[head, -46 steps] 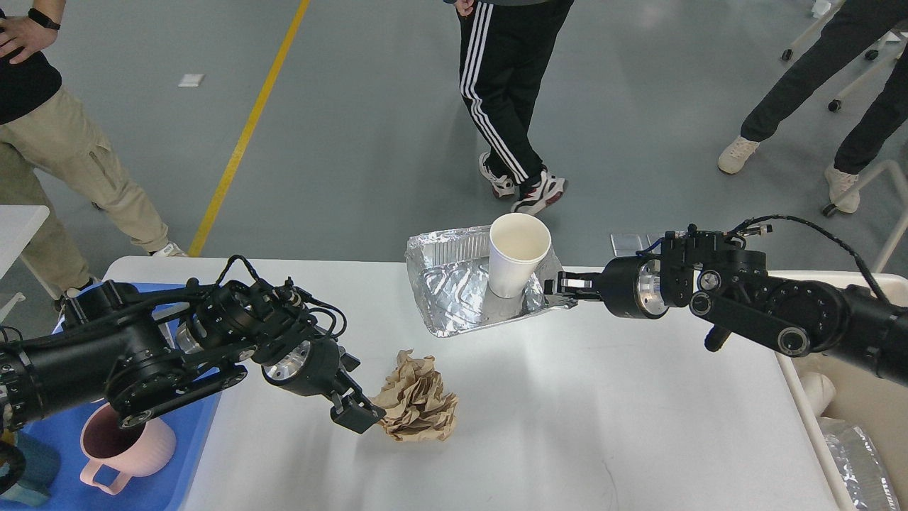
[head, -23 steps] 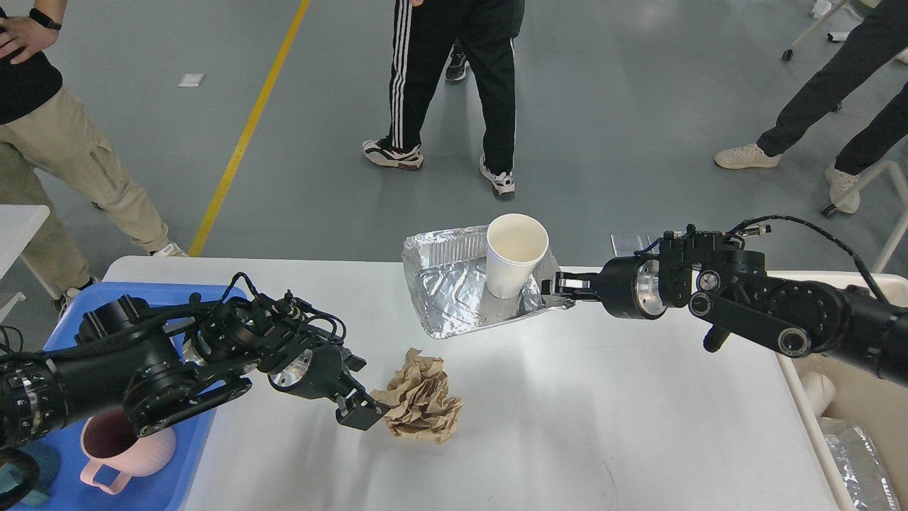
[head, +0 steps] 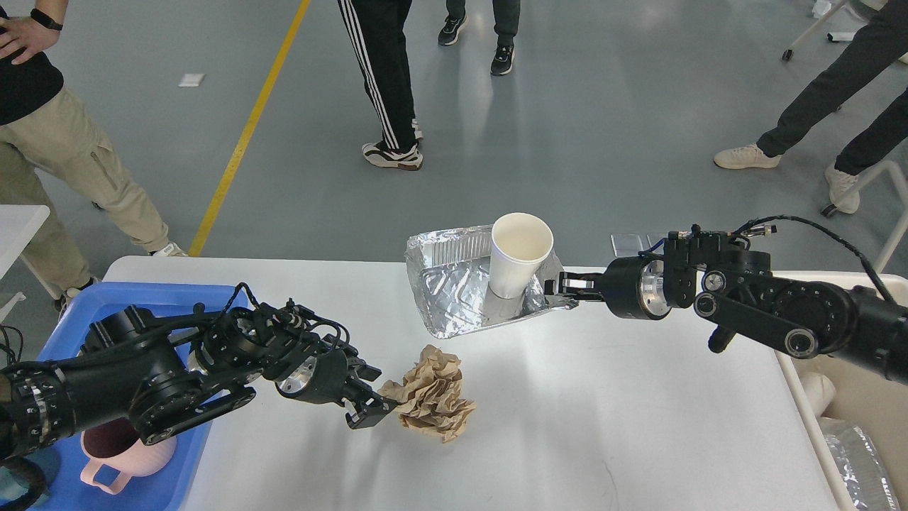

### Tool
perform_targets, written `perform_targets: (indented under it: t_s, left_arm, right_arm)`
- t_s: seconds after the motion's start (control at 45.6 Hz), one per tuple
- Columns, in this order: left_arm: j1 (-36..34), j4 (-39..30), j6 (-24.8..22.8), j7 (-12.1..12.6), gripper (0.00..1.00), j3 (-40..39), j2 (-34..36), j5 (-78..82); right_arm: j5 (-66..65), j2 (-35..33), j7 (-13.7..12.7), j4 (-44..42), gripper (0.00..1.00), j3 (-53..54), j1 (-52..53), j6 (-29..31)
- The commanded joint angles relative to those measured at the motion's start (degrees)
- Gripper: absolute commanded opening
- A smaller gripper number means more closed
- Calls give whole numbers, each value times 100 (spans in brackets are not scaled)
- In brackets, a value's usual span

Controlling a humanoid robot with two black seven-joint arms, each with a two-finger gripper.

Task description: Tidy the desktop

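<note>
Left gripper (head: 374, 408) low over the desktop (head: 567, 397), pinched on the left edge of a brown paper ball (head: 434, 392). Paper ball near the middle of the white top. Right gripper (head: 560, 286) clamped on the right rim of a foil tray (head: 454, 284), held tilted above the far edge. White cup (head: 518, 253) upright inside the tray. Blue tray (head: 152, 490) at the left with a pink mug (head: 117, 454). Beige bin (head: 862, 404) at the right.
</note>
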Motion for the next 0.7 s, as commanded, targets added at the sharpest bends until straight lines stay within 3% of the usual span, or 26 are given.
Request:
perform_targets:
  t_s: [0.0,0.307,0.592,0.679]
  left_arm:
    - [35,3,-28,-28,21,6,18,16]
    - [35,3,-54,-406,2,6,88,139]
    - [-9,-5,-72,-529,0,-2,115,148]
    - [-9,-84,-124,-713,0,-2,264,165]
  right_arm:
    - [0,-18,0,30,0,3,-3,-1]
    - [0,-18,0,39,0,-6,-21,-1]
    - [0,-18,0,30,0,-6,-39,-1]
    - [0,-26,0,30,0,-6,-47,-1]
